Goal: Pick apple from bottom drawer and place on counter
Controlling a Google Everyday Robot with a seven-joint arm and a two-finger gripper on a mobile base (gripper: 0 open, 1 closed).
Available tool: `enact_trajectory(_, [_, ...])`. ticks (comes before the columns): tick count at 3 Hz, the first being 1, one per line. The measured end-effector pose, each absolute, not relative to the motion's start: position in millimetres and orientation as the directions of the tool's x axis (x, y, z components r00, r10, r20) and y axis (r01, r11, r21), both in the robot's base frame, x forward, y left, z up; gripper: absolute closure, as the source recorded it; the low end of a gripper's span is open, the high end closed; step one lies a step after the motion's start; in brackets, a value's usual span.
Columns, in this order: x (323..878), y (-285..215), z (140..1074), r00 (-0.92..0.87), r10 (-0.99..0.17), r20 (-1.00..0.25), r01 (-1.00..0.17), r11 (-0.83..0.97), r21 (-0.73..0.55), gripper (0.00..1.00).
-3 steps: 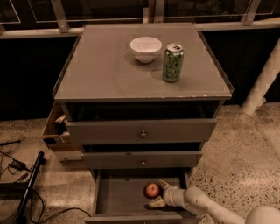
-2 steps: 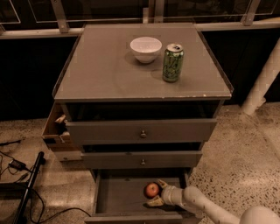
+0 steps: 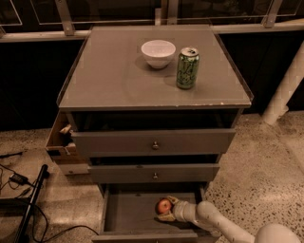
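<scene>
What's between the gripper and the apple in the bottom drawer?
Nothing, by the camera view: the gripper sits inside the open grey bottom drawer, close up against the small round red apple, with no gap or other object showing.

Dim, warm light falls on a speckled floor point(image 3: 266, 161). Behind the grey cabinet point(image 3: 152, 141) a pale ledge point(image 3: 38, 36) carries metal posts point(image 3: 64, 17) before dark glass point(image 3: 109, 9). A white pole point(image 3: 285, 90) slants at right; a cardboard box point(image 3: 58, 144) and black cables point(image 3: 19, 182) lie left. The end effector point(image 3: 165, 209) sits in the open bottom drawer point(image 3: 128, 213).
</scene>
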State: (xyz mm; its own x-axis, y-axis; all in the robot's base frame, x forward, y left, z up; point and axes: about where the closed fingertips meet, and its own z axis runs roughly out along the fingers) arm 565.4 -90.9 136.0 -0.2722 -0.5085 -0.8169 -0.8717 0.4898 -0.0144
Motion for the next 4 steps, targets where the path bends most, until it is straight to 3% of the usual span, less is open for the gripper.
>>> enact_trajectory(1, [565, -91, 136, -0.272, -0.508, -0.817, -0.872, 0.49, -0.014, 0.59])
enact_trajectory(2, [564, -91, 138, -0.272, -0.508, -0.818, -0.874, 0.486, -0.012, 0.9])
enact_trajectory(3, [559, -92, 147, -0.269, -0.503, -0.822, -0.884, 0.467, 0.003, 1.0])
enact_trajectory(4, [542, -103, 187, -0.281, -0.494, -0.823, -0.905, 0.421, 0.056, 1.0])
